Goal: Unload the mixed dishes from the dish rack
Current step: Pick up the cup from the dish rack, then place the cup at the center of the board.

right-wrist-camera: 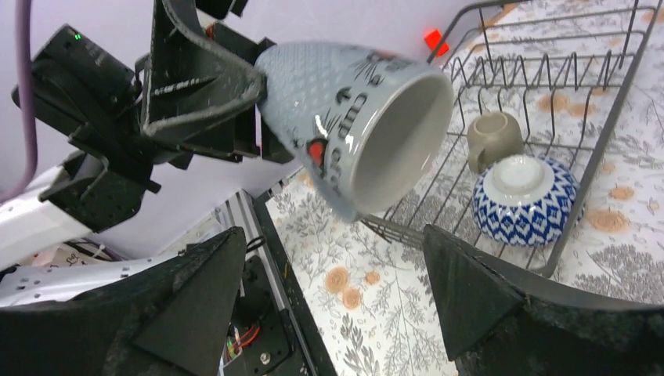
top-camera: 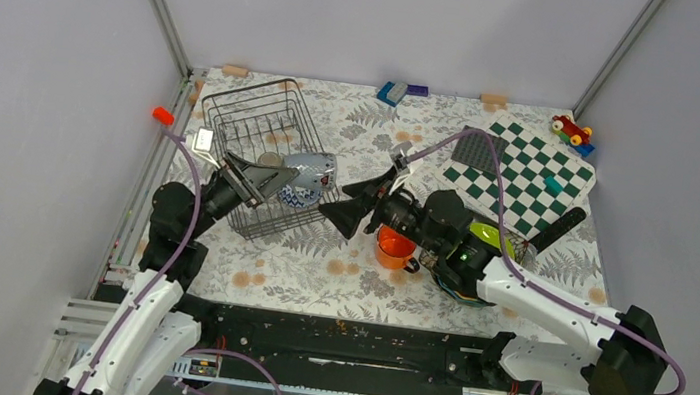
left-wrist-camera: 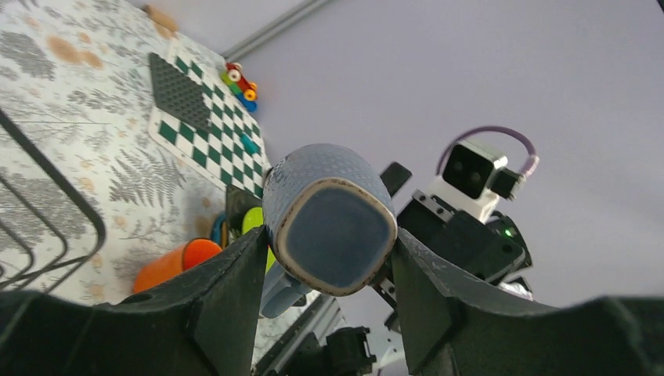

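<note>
The dish rack (top-camera: 258,136) (right-wrist-camera: 548,86) stands at the back left of the table. My left gripper (top-camera: 278,177) (left-wrist-camera: 329,239) is shut on the grey cup (top-camera: 314,167) (left-wrist-camera: 333,223) (right-wrist-camera: 352,117) and holds it on its side above the rack's near right corner. My right gripper (top-camera: 333,203) (right-wrist-camera: 337,290) is open just right of the cup's mouth, a little apart from it and with nothing between its fingers. A blue patterned bowl (right-wrist-camera: 525,200) and a small beige cup (right-wrist-camera: 493,137) lie in the rack. An orange mug (top-camera: 395,248) (left-wrist-camera: 168,266) stands on the table.
A stack of plates with a lime-green one (top-camera: 482,236) on top sits under my right arm. Behind it lie the green-white chequered board (top-camera: 525,174), a dark studded square (top-camera: 477,153) and a black bar (top-camera: 559,228). Small toys (top-camera: 571,131) line the back edge.
</note>
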`<state>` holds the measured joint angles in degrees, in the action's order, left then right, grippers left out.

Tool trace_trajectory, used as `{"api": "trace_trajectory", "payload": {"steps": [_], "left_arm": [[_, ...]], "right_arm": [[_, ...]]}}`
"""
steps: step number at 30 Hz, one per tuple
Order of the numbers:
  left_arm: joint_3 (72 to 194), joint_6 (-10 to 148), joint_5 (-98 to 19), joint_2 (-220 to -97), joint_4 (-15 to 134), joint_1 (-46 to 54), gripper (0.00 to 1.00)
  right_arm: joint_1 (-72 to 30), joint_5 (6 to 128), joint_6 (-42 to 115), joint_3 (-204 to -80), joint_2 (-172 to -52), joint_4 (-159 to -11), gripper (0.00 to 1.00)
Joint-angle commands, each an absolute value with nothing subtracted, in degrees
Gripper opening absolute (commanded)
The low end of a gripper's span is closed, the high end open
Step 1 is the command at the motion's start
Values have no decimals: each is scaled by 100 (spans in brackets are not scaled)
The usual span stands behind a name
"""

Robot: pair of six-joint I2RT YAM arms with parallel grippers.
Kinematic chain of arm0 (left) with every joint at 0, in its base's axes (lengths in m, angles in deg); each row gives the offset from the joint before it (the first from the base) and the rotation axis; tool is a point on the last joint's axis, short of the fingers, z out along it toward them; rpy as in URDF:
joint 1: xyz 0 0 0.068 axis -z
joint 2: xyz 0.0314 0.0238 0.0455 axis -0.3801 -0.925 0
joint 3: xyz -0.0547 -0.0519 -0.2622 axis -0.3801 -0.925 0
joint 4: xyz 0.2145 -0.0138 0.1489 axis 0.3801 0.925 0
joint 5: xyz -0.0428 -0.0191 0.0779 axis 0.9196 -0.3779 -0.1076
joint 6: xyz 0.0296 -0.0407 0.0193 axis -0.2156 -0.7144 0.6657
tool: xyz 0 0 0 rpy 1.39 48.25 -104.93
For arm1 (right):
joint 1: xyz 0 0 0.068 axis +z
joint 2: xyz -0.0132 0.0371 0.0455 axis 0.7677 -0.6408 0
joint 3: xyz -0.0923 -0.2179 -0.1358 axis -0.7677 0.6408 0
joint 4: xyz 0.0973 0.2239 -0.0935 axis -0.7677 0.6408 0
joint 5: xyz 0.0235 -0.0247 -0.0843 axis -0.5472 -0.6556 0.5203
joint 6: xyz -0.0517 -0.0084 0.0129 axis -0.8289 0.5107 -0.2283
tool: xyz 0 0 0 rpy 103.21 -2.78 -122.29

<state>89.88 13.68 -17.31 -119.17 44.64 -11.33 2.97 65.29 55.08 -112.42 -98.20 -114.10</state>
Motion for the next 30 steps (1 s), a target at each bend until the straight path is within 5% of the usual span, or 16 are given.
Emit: {"api": "trace_trajectory", "payload": {"steps": [1,7,9,13,14,18,30], "left_arm": [[8920,857,-1355,-11637,3342,-1064,0],[8877,805,-1370,-11577,3311,-941,0],[8875,819,-1406,-11573,3322,-906,0],[8895,925,-1397,-11644,3402,-880,1],[8911,988,-1396,-11660,3466,-875,12],[9125,1609,-1629,-11657,4287,-872,93],[10028,3939,-4499,-11879,7561,-872,99]], "right_arm": [[276,6321,5309,-11593,-9950,-12324,89],[276,5690,5467,-11952,-10264,-12676,74],[276,5559,5577,-12009,-10341,-12777,58],[276,5355,5861,-11882,-10343,-13108,11],[278,5418,5931,-11806,-10297,-13112,1],[276,5758,5905,-11605,-9856,-12381,0],[276,7387,5275,-12181,-8657,-6889,0]]}}
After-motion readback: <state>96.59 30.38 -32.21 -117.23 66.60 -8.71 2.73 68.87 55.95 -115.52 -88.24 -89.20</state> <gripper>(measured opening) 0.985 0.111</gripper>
